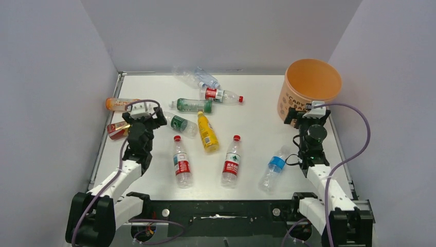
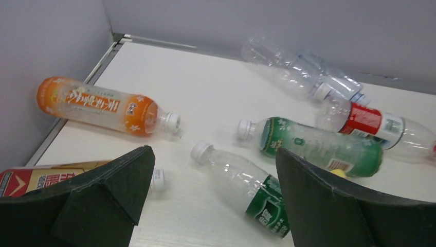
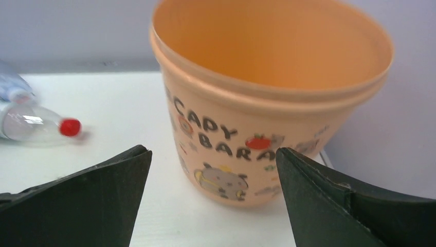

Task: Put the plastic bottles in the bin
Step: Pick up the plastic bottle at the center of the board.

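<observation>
Plastic bottles lie on their sides across my white table [image 1: 257, 123]. I read the overhead view as a clock, with twelve at the far wall.

Nearest me, at five, is a clear ribbed blue-label bottle [image 1: 273, 169]. At six lies a clear red-label bottle [image 1: 231, 162] with a red cap, and a matching second red-label bottle [image 1: 181, 164] lies at seven.

My left gripper [image 2: 214, 150] sits at nine. Its matte black wedge jaws are spread wide and hold nothing. Between them, further out, I see a clear green-label bottle [image 2: 247, 185] with a white cap. A red-and-gold bottle [image 1: 117, 129] lies just left of that gripper.

My right gripper [image 3: 213, 150], at three, is likewise spread and empty, and faces the bin [image 3: 329, 103].

Near the centre lies an opaque yellow bottle [image 1: 207, 133]. Beyond it are a green-tinted bottle [image 2: 324, 146], a far red-label bottle [image 2: 370, 123] and, at ten by the wall, a translucent orange bottle [image 2: 100, 105]. At twelve a crumpled clear bottle [image 2: 277, 69] touches a bluish bottle [image 2: 334, 80].

At two the bin stands upright. It is round, smooth, pale-orange plastic that tapers downward, with a stepped rim, cartoon prints and "CAPY BARA" lettering.
</observation>
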Action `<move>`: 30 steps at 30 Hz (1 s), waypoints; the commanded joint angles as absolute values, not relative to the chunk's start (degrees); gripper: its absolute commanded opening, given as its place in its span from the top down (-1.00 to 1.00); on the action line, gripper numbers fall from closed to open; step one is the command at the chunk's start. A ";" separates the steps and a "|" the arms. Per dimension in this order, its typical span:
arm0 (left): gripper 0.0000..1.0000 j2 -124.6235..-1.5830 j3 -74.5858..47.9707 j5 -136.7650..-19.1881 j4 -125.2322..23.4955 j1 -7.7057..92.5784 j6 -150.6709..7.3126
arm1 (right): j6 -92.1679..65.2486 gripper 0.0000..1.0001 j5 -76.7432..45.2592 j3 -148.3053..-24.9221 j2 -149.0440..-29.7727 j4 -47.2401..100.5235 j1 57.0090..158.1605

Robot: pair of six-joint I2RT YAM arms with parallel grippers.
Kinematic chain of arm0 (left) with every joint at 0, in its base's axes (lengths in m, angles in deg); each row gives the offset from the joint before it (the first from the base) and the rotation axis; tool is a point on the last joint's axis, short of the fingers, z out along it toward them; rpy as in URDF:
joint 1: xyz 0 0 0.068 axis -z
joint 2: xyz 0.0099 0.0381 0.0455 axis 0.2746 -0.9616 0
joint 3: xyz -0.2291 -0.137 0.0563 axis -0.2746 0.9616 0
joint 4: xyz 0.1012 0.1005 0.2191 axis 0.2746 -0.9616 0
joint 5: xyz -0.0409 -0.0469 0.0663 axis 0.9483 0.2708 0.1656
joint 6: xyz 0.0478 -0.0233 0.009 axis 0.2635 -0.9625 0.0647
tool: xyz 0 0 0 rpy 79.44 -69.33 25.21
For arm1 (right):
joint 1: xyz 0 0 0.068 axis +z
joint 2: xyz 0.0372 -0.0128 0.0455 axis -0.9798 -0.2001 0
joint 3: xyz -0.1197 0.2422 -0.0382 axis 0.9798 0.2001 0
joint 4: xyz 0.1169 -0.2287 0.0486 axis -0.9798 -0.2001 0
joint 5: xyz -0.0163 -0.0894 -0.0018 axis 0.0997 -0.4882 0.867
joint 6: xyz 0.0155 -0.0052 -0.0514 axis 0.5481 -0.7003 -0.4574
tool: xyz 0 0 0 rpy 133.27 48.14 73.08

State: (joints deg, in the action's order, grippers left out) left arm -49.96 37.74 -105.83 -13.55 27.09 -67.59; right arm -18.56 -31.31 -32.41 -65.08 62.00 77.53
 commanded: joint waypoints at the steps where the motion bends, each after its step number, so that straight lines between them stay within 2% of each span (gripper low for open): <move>1: -0.79 -44.57 28.82 -99.01 -28.05 27.90 -72.32 | -16.27 -0.96 -30.79 -40.25 -54.41 47.68 79.58; 6: -0.79 -40.20 22.41 -97.65 -38.04 28.23 -73.10 | -8.80 -0.96 -26.46 -52.29 -50.70 33.52 79.79; 13: -0.79 -38.02 10.86 -97.65 -51.43 28.16 -73.10 | -2.63 -0.96 -14.79 -73.39 -56.91 11.76 79.93; 14: -0.79 -38.09 8.88 -87.60 -53.33 28.21 -86.32 | -2.61 -0.96 -12.79 -75.16 -57.52 10.15 79.89; 15: -0.79 -38.07 7.03 -83.77 -55.21 28.20 -89.26 | -2.82 -0.96 -11.05 -76.52 -58.06 8.58 79.87; 20: -0.79 -34.55 5.80 -78.38 -58.98 27.67 -89.55 | 0.09 -0.96 -6.48 -74.72 -57.21 7.15 79.84; 24: -0.80 -27.90 11.51 -82.34 -57.17 27.30 -95.11 | 7.53 -0.96 -8.77 -67.54 -53.42 10.87 79.83; 25: -0.85 -27.19 11.71 -82.38 -57.52 27.28 -94.83 | 8.86 -0.96 -9.94 -66.59 -53.19 11.07 79.74; 26: -0.92 -27.03 11.60 -82.05 -58.07 27.28 -94.60 | 9.07 -0.95 -10.18 -66.07 -53.45 11.10 79.74; 30: -0.94 -30.32 9.30 -79.43 -62.87 27.25 -93.40 | 9.73 -0.96 -9.10 -66.52 -57.36 8.67 79.91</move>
State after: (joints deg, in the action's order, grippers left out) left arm -27.42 11.86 -82.31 -58.73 27.53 -92.57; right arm 6.40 -9.60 -65.48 -54.87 8.06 79.65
